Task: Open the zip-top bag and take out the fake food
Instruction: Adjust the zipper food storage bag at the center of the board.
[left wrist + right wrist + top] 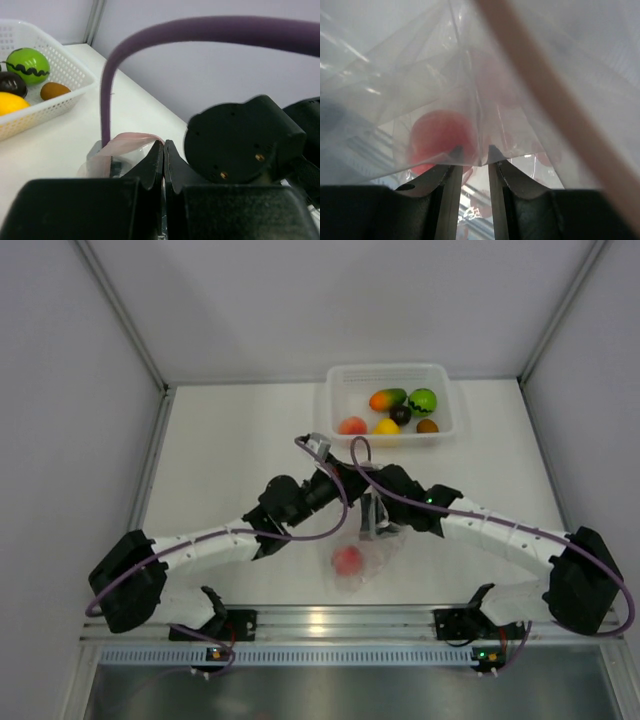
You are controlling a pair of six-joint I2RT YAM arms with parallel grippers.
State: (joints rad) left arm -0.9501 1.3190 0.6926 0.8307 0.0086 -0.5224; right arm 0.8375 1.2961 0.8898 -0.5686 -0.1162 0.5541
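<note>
The clear zip-top bag [372, 552] hangs between my two grippers above the table's near middle, with one pink-red piece of fake food [347, 561] inside it. My left gripper [164, 142] is shut on the bag's film beside the pink zip strip [129, 139]; from above it [350, 492] sits over the bag's top. My right gripper [472, 148] stands narrowly open, its tips veiled by a fold of bag film [420, 75]. The red fruit [440, 137] shows just beyond its left finger. The zip strip [545, 90] crosses that view diagonally.
A white tray [336, 390] at the back of the table holds a mango [387, 399], a green fruit [422, 401], and dark purple, brown, yellow and peach pieces. A purple cable [106, 95] arcs past the left gripper. Grey walls flank the table.
</note>
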